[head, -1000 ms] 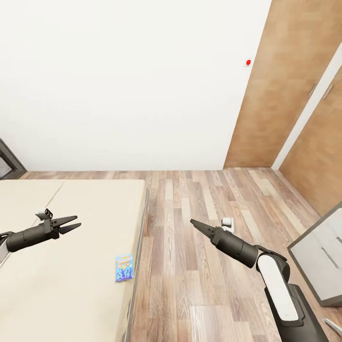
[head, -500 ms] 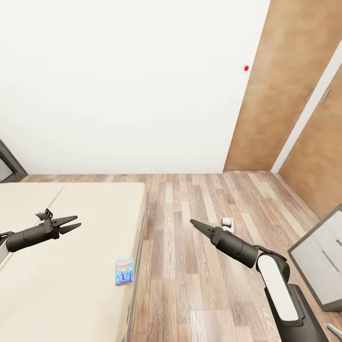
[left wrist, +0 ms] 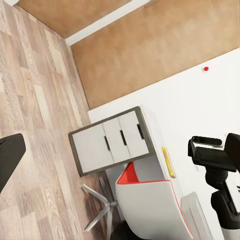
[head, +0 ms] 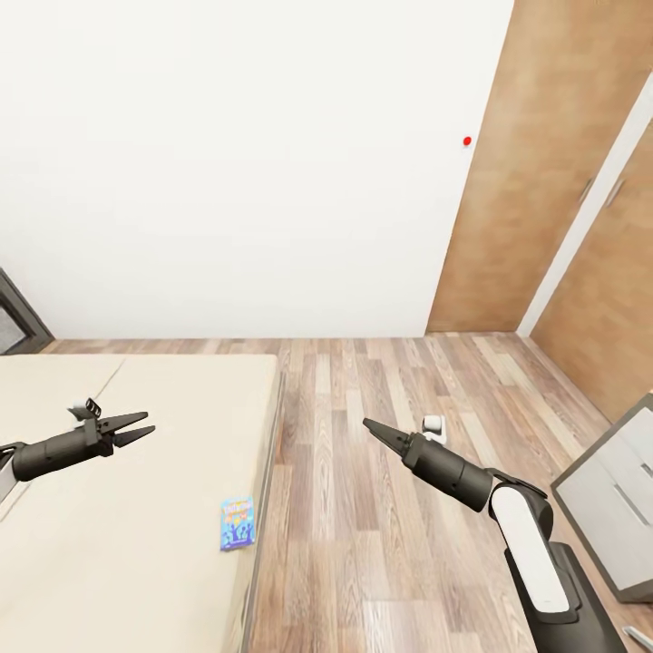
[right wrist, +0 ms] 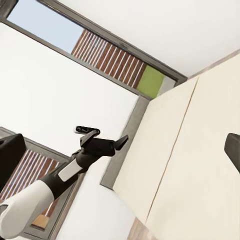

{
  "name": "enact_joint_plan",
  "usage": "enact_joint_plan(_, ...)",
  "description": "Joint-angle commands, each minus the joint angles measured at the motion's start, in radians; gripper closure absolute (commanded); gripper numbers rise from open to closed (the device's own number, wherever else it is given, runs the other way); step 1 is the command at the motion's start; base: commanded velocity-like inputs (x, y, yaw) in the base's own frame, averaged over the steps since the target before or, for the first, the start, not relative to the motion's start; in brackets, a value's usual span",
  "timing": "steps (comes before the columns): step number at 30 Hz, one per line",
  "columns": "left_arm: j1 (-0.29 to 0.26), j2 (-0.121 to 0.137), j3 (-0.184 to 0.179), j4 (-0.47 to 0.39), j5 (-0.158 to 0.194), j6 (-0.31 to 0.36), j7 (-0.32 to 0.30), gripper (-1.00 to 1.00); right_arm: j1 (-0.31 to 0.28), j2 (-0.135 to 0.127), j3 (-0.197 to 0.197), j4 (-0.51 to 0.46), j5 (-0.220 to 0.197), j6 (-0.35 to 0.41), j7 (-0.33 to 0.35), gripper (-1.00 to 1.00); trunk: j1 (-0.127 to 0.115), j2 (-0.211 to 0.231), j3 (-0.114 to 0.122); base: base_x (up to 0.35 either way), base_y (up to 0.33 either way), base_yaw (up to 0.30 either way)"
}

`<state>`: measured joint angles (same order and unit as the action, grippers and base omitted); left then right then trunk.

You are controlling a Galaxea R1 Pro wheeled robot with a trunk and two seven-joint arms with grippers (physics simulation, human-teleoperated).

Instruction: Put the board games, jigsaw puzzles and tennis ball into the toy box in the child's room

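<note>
A small blue board game [head: 238, 523] lies flat on the bed [head: 136, 544], close to the beige mattress's right edge. My left gripper [head: 151, 422] hovers open above the mattress, up and to the left of the blue box and well apart from it. My right gripper [head: 365, 423] hangs over the wood floor to the right of the bed; its fingers [right wrist: 10, 156] stand wide apart in the right wrist view, with nothing between them. That view also looks across the mattress [right wrist: 200, 170] to my left gripper [right wrist: 122, 140]. The toy box, puzzles and ball are out of view.
A low grey cabinet [head: 609, 494] stands at the right, also seen from the left wrist [left wrist: 112, 142], beside a white and red chair [left wrist: 145, 200]. Wooden wardrobe doors [head: 544, 181] fill the back right corner. Plank floor [head: 381, 562] runs between bed and cabinet.
The whole picture has slid downward a little, so the camera has moved. Both arms hold the same pose, and the blue box lies where it was on the bed.
</note>
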<state>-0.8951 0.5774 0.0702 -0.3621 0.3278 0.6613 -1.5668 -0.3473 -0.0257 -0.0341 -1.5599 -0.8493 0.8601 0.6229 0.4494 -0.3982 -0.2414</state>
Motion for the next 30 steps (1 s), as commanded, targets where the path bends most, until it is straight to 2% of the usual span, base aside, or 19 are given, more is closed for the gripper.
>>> enact_joint_plan(1, -0.001, 0.000, 0.000, 0.000, -0.001, 0.011, -0.004, -1.00, -0.001, 0.000, -0.001, 0.000, -0.001, 0.006, 0.002, -1.00, 0.001, -0.002, 0.000, 0.000, 0.000, 0.000)
enact_joint_plan(30, -0.001, -0.008, 0.000, 0.000, -0.001, 0.011, -0.004, -1.00, -0.001, 0.001, -0.001, 0.000, -0.001, 0.005, -0.001, -1.00, 0.001, -0.002, 0.045, 0.000, 0.000, 0.000)
